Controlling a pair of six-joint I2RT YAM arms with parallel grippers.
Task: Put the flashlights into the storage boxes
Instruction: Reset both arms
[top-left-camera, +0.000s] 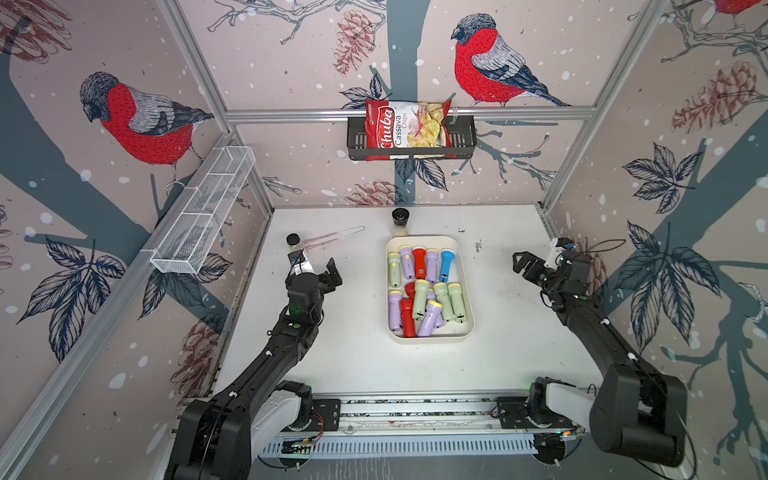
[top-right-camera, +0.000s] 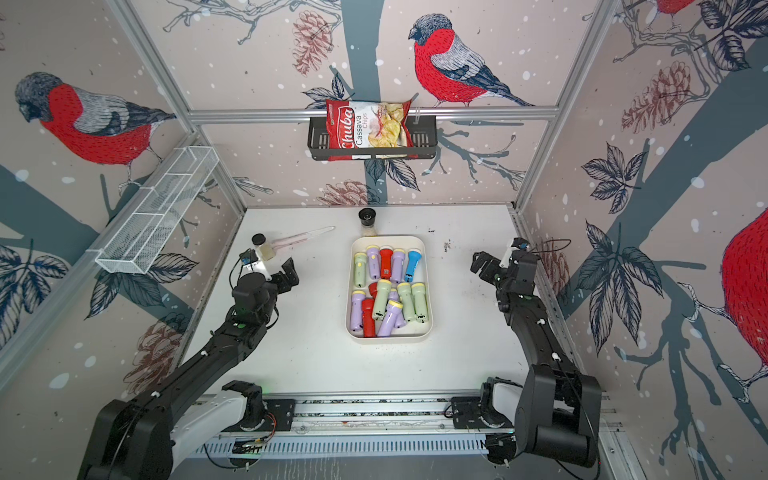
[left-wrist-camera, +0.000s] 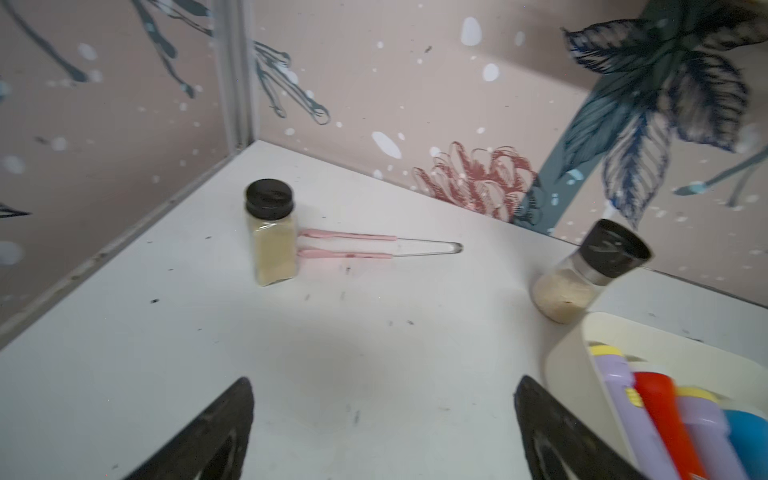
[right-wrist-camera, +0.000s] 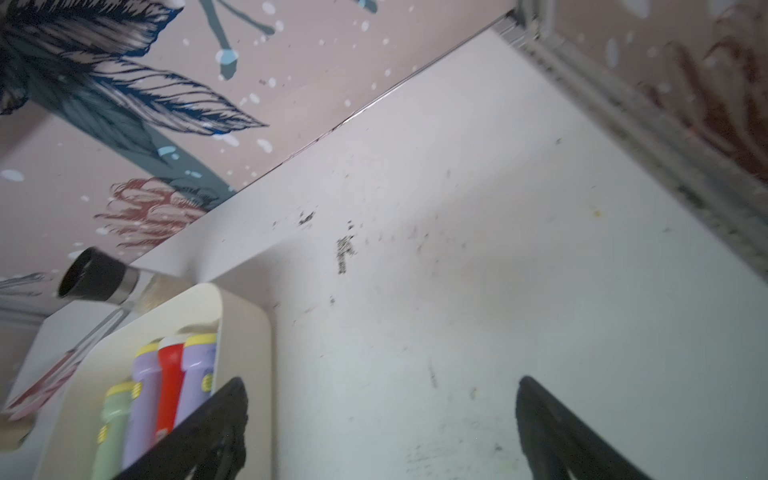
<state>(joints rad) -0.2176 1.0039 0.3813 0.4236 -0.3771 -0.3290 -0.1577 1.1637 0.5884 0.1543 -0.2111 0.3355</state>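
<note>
The cream-white storage box (top-left-camera: 432, 338) (top-right-camera: 388, 337) lies mid-table in both top views. Several flashlights (top-left-camera: 419, 266) fill it, lilac, pale green and red, plus a blue one (top-left-camera: 446, 264); some lie piled across each other at its near end. My left gripper (top-left-camera: 318, 270) (left-wrist-camera: 384, 380) hovers left of the box, open, with bare table between its fingers. On the box's right side, my right gripper (top-left-camera: 528, 266) (right-wrist-camera: 381, 379) is also open and empty. Each wrist view catches a corner of the box (left-wrist-camera: 569, 365) (right-wrist-camera: 249, 332) with flashlights (left-wrist-camera: 656, 407) (right-wrist-camera: 170, 382) inside.
A square spice jar (top-left-camera: 293, 241) (left-wrist-camera: 272, 237) stands just beyond the left gripper, with pink-handled tongs (top-left-camera: 332, 237) beside it. A round black-capped jar (top-left-camera: 400, 220) (left-wrist-camera: 590, 274) stands behind the box. A white wire basket (top-left-camera: 203, 212) hangs on the left wall. On the back wall, a black basket (top-left-camera: 465, 141) holds a chips bag.
</note>
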